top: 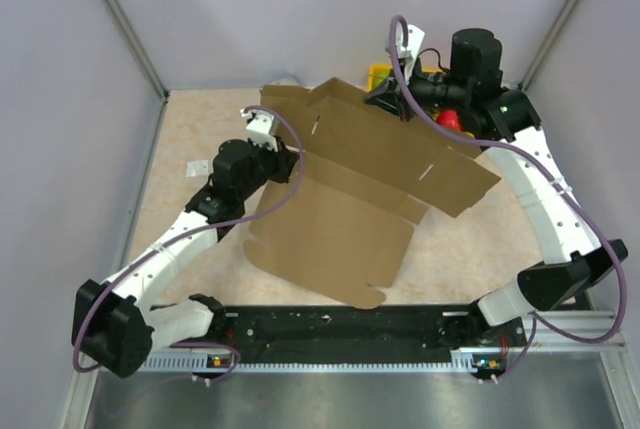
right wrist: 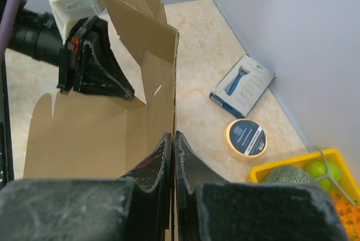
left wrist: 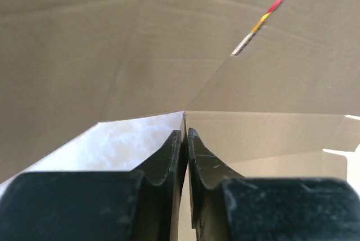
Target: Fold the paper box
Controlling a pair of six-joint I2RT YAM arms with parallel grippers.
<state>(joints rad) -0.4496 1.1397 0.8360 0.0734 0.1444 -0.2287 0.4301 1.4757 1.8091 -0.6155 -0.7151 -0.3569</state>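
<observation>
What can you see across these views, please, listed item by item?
paper box: one, brown, mid-table, part raised between both grippers
packet: one, blue-grey, flat on the table near the wall
round roll: one, cream rim with dark blue label, near the packet, not touching it
tray: one, yellow, by the wall, holding green fruit
table: one, beige marbled
left gripper: one, black, shut on a box edge
right gripper: one, black, shut on a box edge
</observation>
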